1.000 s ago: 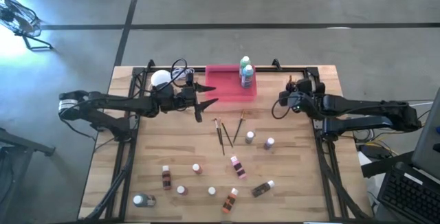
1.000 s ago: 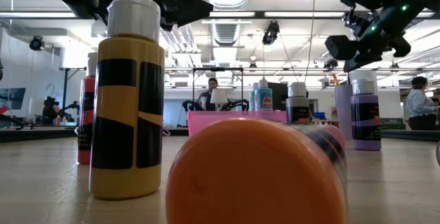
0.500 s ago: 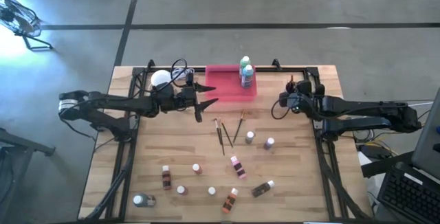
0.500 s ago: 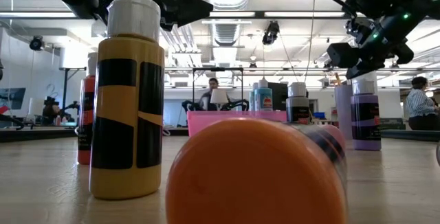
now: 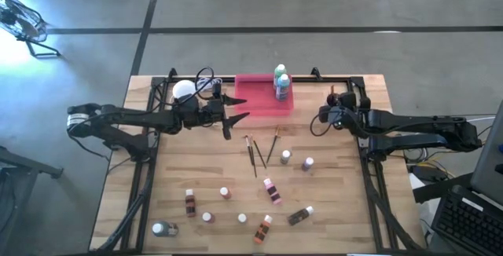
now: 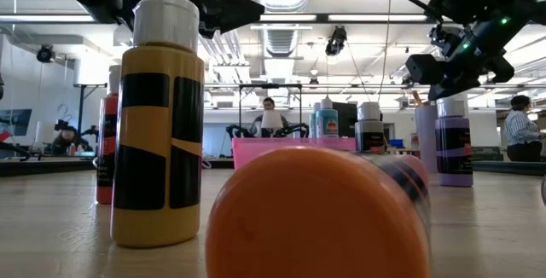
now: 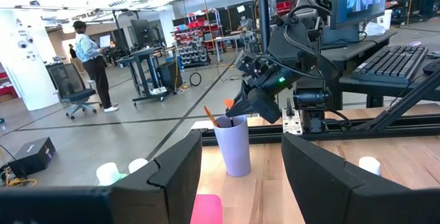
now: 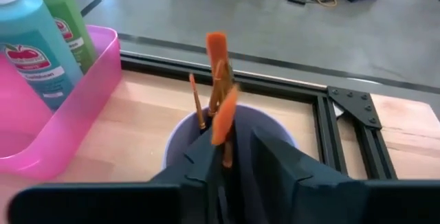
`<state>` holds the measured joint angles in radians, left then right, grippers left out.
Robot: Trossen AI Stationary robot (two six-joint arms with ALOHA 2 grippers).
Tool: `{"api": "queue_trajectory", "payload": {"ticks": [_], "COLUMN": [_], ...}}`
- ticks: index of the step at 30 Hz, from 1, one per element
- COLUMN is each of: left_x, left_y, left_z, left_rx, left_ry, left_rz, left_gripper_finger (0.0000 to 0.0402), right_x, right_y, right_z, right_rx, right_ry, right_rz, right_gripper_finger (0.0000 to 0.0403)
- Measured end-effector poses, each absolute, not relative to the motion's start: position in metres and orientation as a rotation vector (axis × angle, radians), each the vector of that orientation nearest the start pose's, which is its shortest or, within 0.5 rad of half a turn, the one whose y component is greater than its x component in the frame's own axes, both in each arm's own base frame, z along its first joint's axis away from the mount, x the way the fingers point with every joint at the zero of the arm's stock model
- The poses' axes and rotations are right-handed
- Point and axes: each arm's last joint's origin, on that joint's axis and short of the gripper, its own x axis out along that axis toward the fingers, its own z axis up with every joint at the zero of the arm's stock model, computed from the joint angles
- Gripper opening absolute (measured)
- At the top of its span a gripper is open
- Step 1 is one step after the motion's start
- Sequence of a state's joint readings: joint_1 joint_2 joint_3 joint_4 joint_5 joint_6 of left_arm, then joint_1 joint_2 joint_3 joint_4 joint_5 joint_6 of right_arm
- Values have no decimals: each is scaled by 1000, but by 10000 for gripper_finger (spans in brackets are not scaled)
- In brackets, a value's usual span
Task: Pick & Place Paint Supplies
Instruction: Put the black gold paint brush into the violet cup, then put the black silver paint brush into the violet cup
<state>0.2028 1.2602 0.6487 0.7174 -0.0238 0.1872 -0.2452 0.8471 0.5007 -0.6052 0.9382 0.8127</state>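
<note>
My right gripper [image 8: 234,152] hangs over a lavender cup [image 8: 180,140] at the table's far right, fingers slightly open. An orange-handled paintbrush [image 8: 221,107] stands in the cup between them, beside another thin brush. My left gripper [image 5: 236,111] hovers open above the table, left of the pink tray [image 5: 255,99], with nothing between its fingers [image 7: 175,179]. A green and a blue bottle [image 5: 280,82] stand in the tray. Three dark-handled paintbrushes [image 5: 259,150] lie mid-table, and several small white-capped bottles [image 5: 228,205] stand or lie on the near half. My right gripper comes at the cup from above, slanting down, with the orange-handled brush's shaft [image 8: 225,145] in the narrow gap between its fingers. The brush stands tilted with its lower end in the cup. I cannot tell whether either finger touches it.
A white globe lamp [image 5: 184,89] with a cord sits at the far left, just behind my left arm. A dark frame rail [image 5: 338,78] runs along the far edge. A yellow bottle [image 6: 158,124] and a lying orange bottle [image 6: 316,214] stand close to the low camera.
</note>
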Motion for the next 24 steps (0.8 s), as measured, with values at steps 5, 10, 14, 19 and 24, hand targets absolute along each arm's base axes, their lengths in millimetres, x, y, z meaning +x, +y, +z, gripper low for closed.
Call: {"api": "queue_trajectory", "payload": {"ticks": [5,10,14,19,24], "left_x": [265,265,265,265,265], "left_y": [55,55,55,55,55], "left_z": [274,274,274,274,274], "left_rx": [196,196,196,196,196], "left_ry": [-84,-84,-84,-84,-85], "left_rz": [236,236,235,235,235], "left_gripper_finger": [207,207,207,207,207], "right_x": [137,139,142,147,156], "right_y": [-59,-62,-63,-64,-64], "right_z": [216,232,246,274,301], "right_rx": [296,288,273,262,233], "right_ry": [404,335,322,264,224], "right_rz": [-1392,-1428,-1417,-1390,-1259], "right_gripper_finger": [120,146,169,187,191]}}
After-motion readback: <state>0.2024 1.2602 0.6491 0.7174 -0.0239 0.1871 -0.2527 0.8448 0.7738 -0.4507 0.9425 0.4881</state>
